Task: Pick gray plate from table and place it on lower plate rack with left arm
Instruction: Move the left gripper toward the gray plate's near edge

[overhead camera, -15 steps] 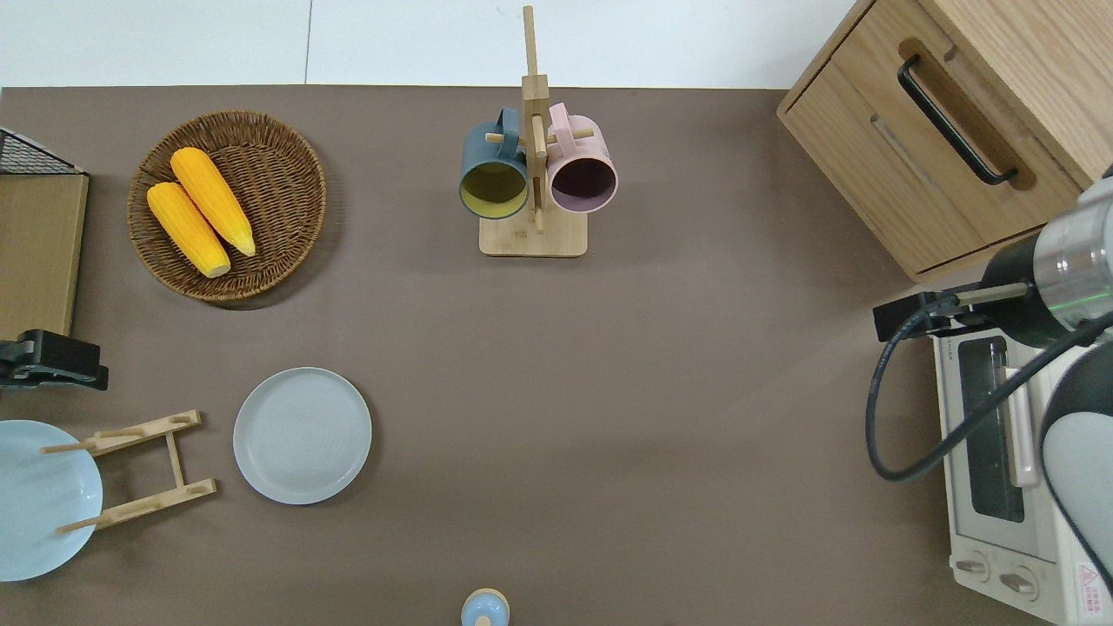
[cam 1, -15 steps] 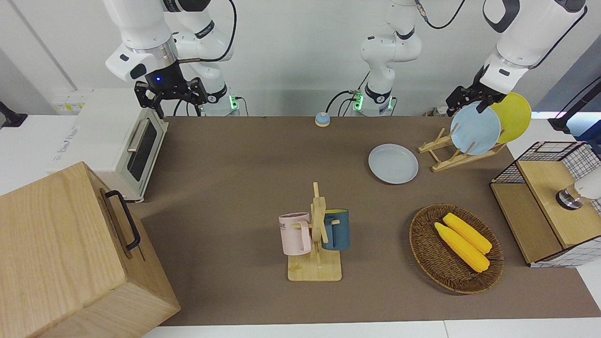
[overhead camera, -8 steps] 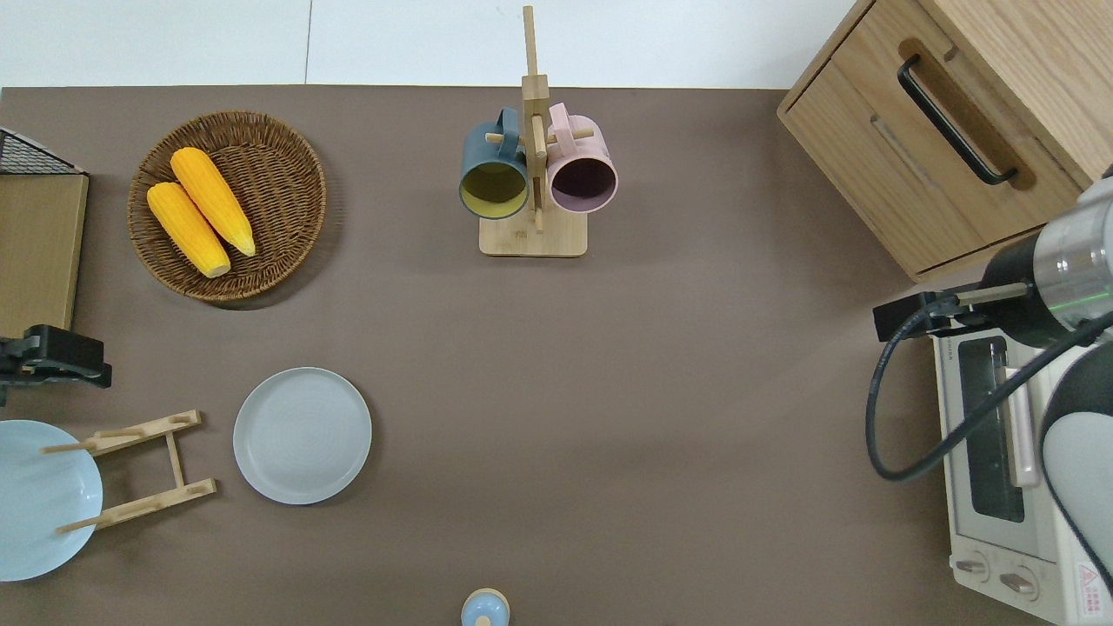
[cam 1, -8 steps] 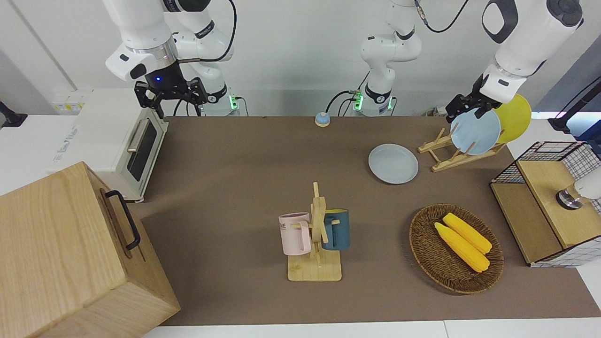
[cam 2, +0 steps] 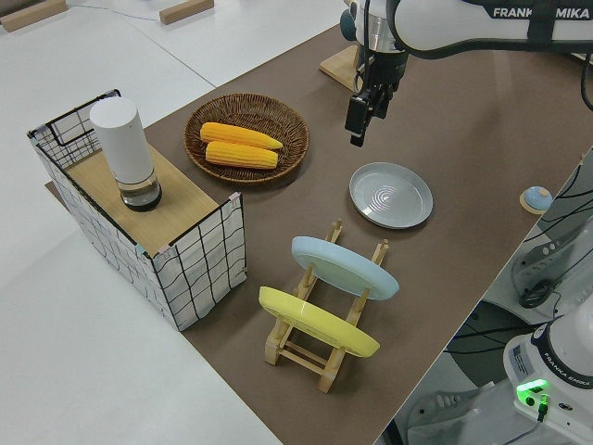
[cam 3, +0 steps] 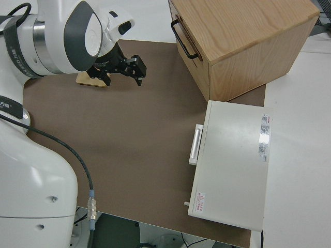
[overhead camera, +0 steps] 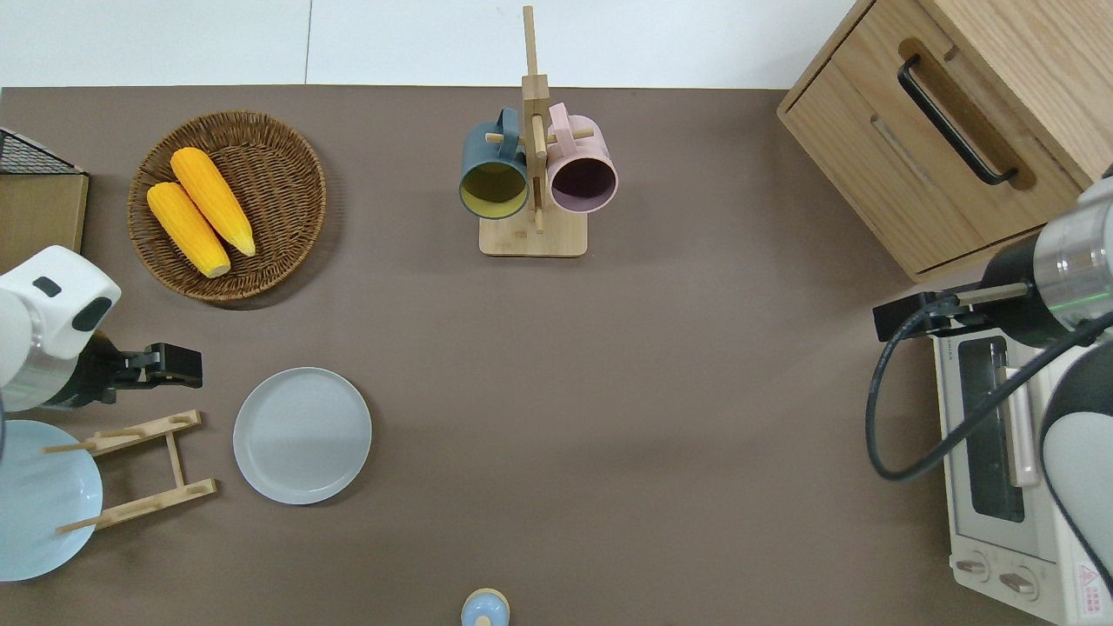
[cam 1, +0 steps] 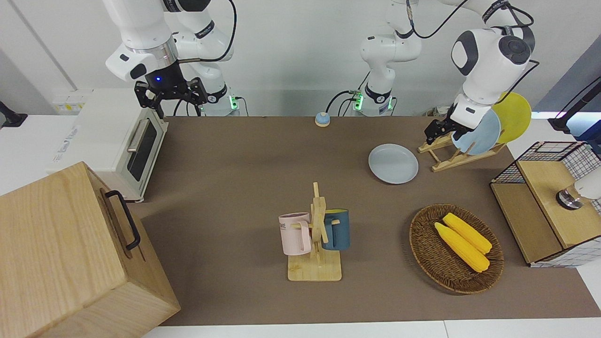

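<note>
Overhead view: my left gripper [overhead camera: 165, 365] has swung out from the table's edge toward the gray plate [overhead camera: 302, 435], empty.
Approach to the pick is under way, nothing grasped yet. Plate lies flat on the table, just beside the rack [overhead camera: 139, 469] (blue plate [overhead camera: 39, 500] and yellow plate [cam 2: 320, 324] already slotted there). My left arm [cam 1: 486, 61] is bent over, gripper over bare table just short of the plate's rim; finger gap: fully open. Right arm parked.
</note>
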Tool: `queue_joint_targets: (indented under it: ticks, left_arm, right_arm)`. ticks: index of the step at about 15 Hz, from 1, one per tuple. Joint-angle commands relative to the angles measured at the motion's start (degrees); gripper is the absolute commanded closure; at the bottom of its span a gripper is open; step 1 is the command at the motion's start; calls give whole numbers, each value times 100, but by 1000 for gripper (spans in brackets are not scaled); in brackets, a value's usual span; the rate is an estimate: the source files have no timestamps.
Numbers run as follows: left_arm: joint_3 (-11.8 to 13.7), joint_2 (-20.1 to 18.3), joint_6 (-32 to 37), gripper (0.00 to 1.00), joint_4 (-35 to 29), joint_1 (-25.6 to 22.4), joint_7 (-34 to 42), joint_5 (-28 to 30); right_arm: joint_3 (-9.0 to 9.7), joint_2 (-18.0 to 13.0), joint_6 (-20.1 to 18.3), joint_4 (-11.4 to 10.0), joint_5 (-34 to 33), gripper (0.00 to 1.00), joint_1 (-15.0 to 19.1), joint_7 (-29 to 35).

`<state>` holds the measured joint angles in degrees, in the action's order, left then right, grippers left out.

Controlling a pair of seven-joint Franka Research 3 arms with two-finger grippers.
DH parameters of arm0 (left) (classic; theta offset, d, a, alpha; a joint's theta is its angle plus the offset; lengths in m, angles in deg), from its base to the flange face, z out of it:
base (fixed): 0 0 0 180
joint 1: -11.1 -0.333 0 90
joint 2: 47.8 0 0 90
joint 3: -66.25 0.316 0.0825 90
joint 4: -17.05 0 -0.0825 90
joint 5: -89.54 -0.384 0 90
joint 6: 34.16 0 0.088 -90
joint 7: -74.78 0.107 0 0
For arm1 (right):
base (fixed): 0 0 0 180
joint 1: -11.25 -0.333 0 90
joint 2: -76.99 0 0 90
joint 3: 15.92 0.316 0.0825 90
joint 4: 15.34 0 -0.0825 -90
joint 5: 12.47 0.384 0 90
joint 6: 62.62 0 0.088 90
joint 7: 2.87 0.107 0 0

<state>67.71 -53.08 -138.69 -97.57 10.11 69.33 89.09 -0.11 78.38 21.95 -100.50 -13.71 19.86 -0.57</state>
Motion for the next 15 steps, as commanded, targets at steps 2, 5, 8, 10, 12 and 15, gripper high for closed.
queue_joint_targets:
  ticks: [2,5,8,10,12,15]
  left_arm:
    - [-111,-527,-1269,11,-1403,-24,-158,18]
    - [-120,-465,-1780,11,-1869,-24,-254,18]
    - [-120,-282,-2386,11,-2379,-24,-263,18]
    - [-155,-141,-2423,11,-2398,-16,-385,70]
    - [-172,17,-2440,11,-2415,-24,-421,307]
    - [-173,194,-2502,13,-2415,-24,-421,334]
  right_arm:
    - [98,-7,-81,51,-8,17,106,69]
    - [98,-7,-72,51,-8,17,106,69]
    - [98,-7,-81,51,-8,17,106,69]
    - [98,-15,-81,51,-8,17,106,69]
    - [98,-15,-72,51,-8,17,106,69]
    - [98,-7,-81,51,-8,17,106,69]
